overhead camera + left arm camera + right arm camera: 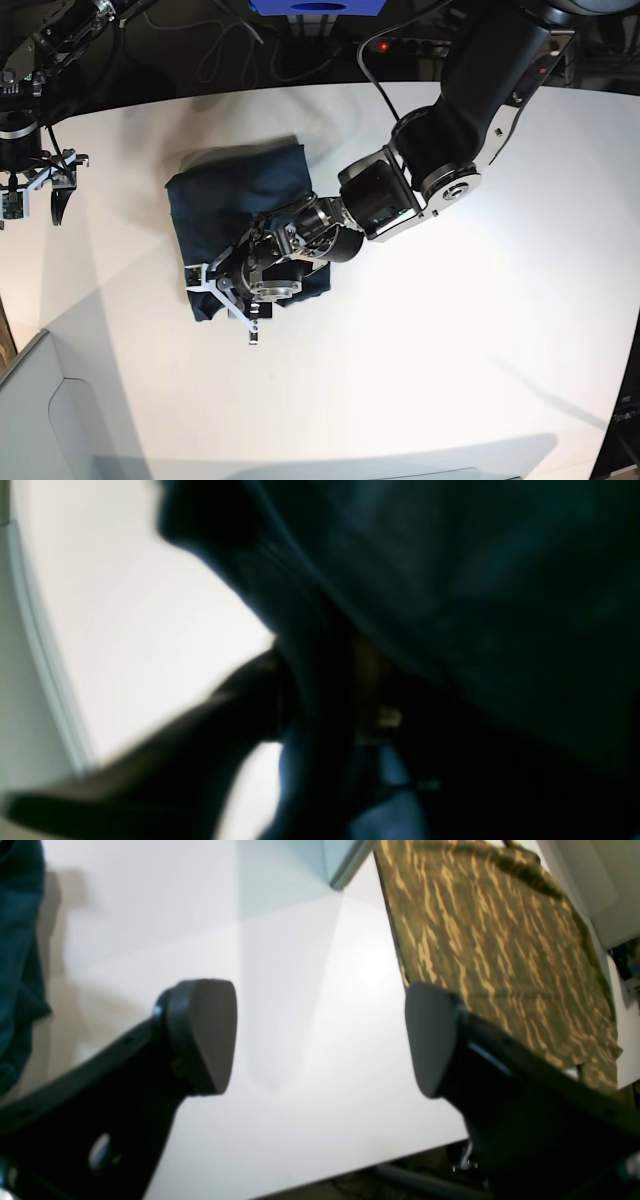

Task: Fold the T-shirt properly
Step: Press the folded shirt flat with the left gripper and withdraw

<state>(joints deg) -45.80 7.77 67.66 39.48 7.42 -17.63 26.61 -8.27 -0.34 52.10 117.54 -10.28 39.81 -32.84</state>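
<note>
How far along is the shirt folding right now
The T-shirt already lies as a compact, roughly square bundle on the table, so most folds look done. The left gripper is down on its near edge; its wrist view shows mostly blurred fabric. The right gripper hangs open, off to the side. Left: finishing that edge and letting go.

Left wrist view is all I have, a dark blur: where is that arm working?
Observer: The left gripper is down at the near edge of the dark navy-blue cotton T-shirt, which lies partly folded on the white table.
Operator: Is the other arm helping?
Observer: No. The right gripper hangs open over bare table, away from the shirt.
Operator: Anything else around?
Observer: A camouflage-patterned cloth lies at the table's edge, seen only in the right wrist view.
</note>
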